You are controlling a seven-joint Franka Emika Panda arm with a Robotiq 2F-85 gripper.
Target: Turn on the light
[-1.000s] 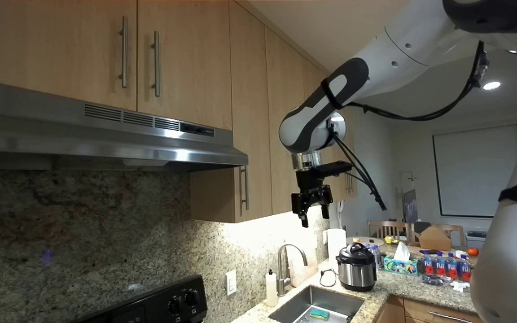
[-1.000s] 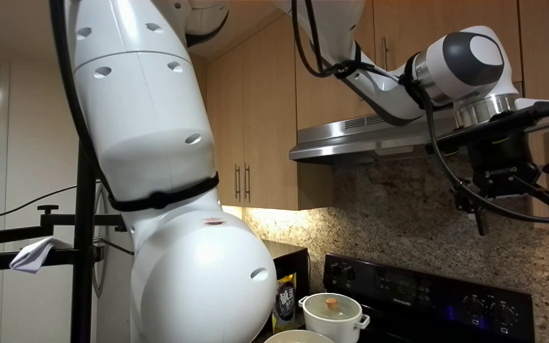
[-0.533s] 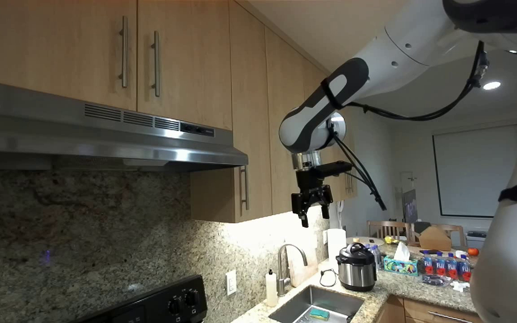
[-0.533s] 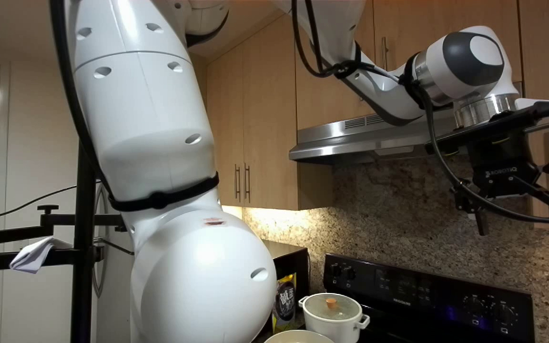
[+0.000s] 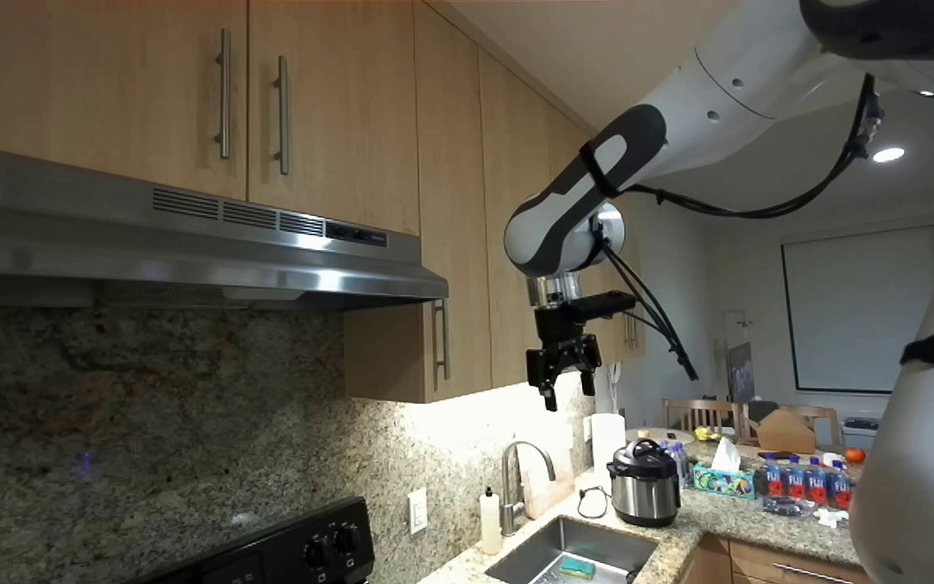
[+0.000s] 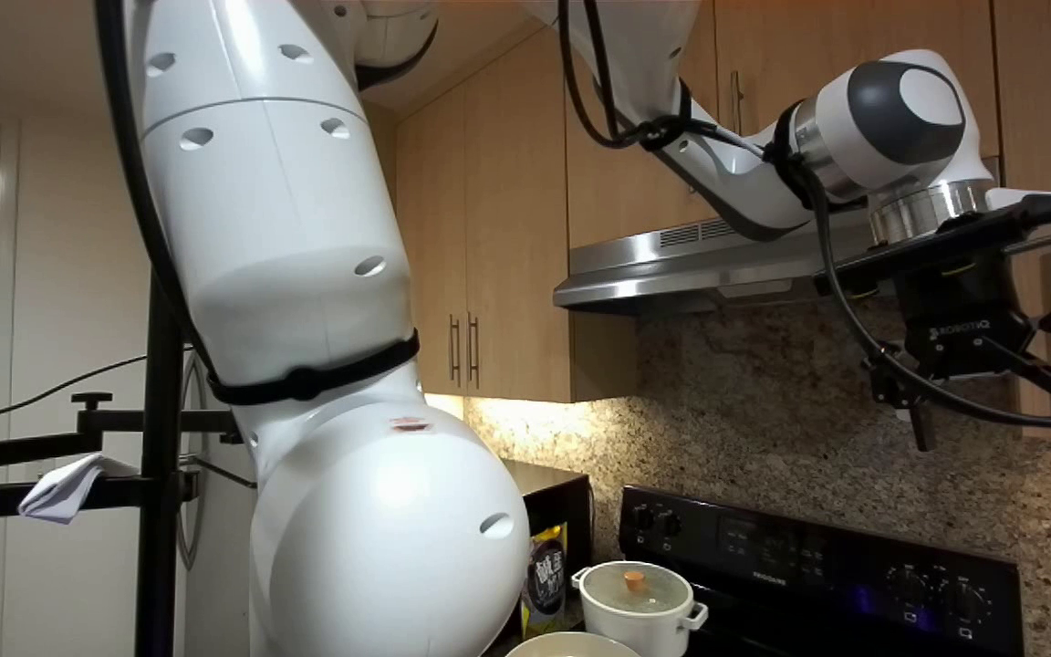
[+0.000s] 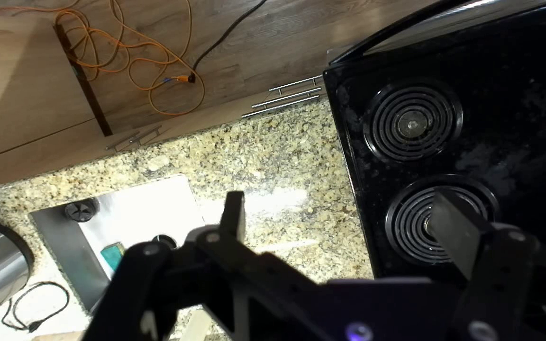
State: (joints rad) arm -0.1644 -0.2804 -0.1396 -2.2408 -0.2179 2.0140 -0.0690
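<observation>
Spanning the left in an exterior view, stainless-steel range hood; pale light cover, by the look of it, on its underside, can't tell if lit. Black control panel at hood's front right. Next, white wall plate, then granite backsplash, brightly lit below wood cabinets. Robotiq gripper hangs pointing down; wrist view has fingers spread wide: sink left, granite countertop showing between, coil-burner stove right. Exterior again: pressure cooker on countertop, tissue box, Fiji water bottles.
</observation>
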